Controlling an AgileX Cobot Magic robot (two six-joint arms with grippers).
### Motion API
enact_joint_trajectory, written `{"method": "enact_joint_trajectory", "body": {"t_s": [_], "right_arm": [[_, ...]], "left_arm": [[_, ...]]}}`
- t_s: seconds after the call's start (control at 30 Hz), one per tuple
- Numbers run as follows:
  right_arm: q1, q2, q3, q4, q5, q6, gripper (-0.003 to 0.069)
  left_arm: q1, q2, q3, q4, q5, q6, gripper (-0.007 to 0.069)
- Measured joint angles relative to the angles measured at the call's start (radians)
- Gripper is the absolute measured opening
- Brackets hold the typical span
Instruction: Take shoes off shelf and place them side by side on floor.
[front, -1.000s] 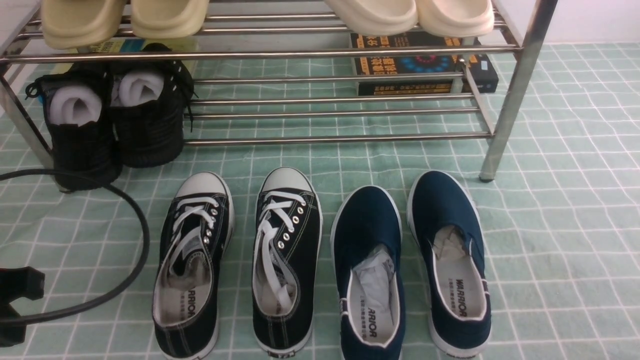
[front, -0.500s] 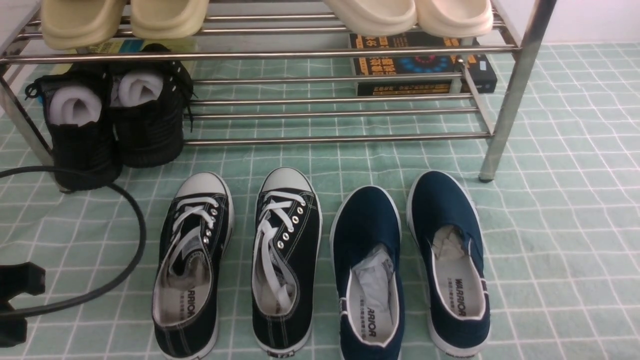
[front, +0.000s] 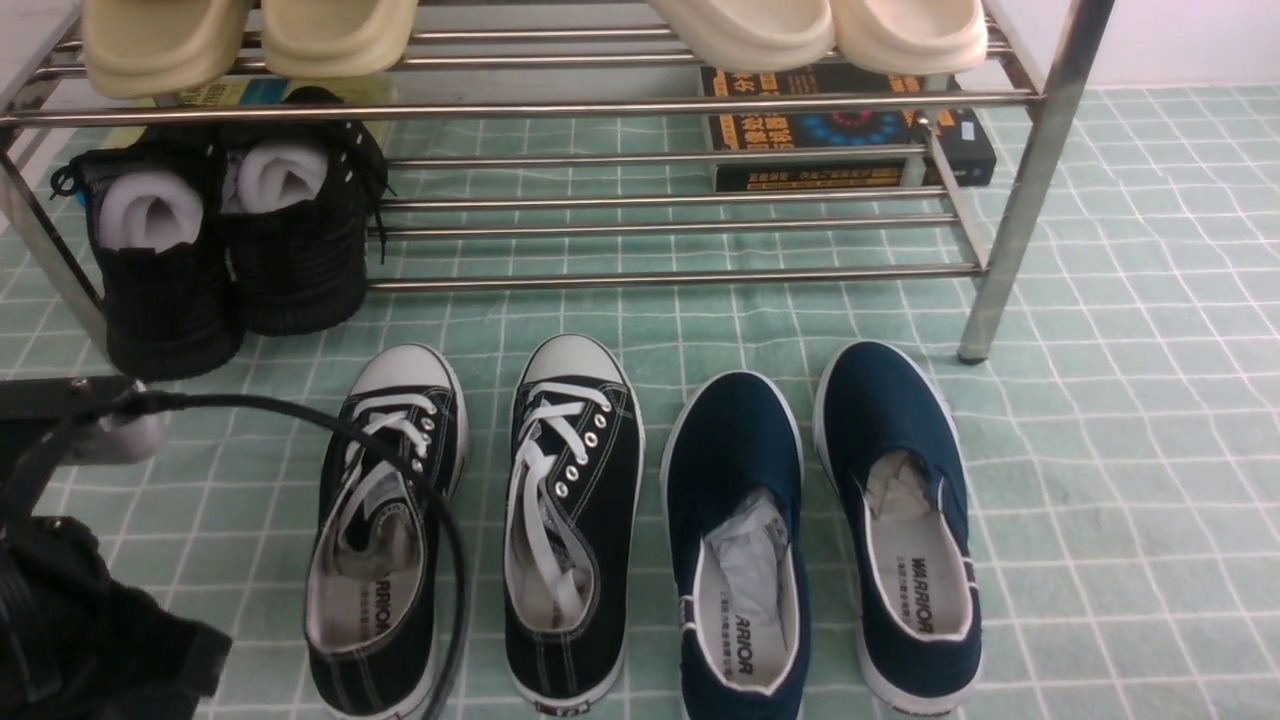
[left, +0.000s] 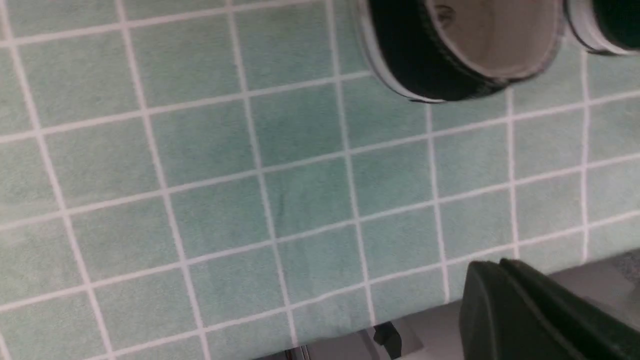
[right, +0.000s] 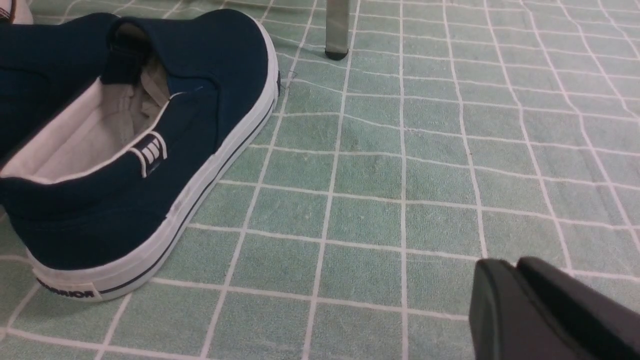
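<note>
The two black canvas shoes stand side by side on the mint-green gridded floor (front: 1100, 450), toes toward the shelf (front: 690, 100): the left shoe (front: 385, 530) and the right shoe (front: 572, 520). In the left wrist view the left shoe's heel (left: 450, 55) lies ahead of my left gripper (left: 500, 264), well apart from it. That gripper is shut on nothing. My right gripper (right: 517, 264) hovers over bare floor (right: 400, 200), its fingers pressed together and empty. It does not show in the front view.
A navy slip-on pair (front: 740, 540) (front: 905, 510) sits right of the sneakers. Bulky black shoes (front: 230, 240) stand on the shelf's lower tier, pale slippers (front: 250, 35) on top, books (front: 840, 130) behind. My left arm's cable (front: 445, 530) crosses the left sneaker.
My left arm has swung further into the front view from the lower left, and its cable has moved right across the left sneaker. The shoes have stayed put.
</note>
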Motion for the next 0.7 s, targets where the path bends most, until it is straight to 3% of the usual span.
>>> {"method": "enact_joint_trajectory", "body": {"t_s": [0.13,0.27,0.37,0.43,0.5,0.7], "right_arm": [[0.000,0.000,0.000,0.000,0.000,0.000,0.0068],[0.000,0.000,0.000,-0.001,0.000,0.000,0.0075],[0.000,0.000,0.000,-0.001,0.000,0.000,0.0080],[0.000,0.000,0.000,-0.001,0.000,0.000,0.0081],[0.000,0.000,0.000,-0.001,0.000,0.000,0.0087],[0.000,0.000,0.000,-0.001,0.000,0.000,0.0092]], "left_arm": [[-0.066,-0.169,0.000,-0.042,-0.013,-0.009,0.0015],[-0.095,-0.359,0.022,-0.107,-0.141,-0.006,0.0014],[-0.096,-0.526,0.098,-0.138,-0.369,-0.009,0.0014],[-0.096,-0.569,0.126,-0.143,-0.438,-0.023,0.0014],[-0.096,-0.667,0.194,-0.156,-0.597,-0.095,0.0014],[-0.096,-0.750,0.290,-0.159,-0.781,-0.163,0.0017]]}}
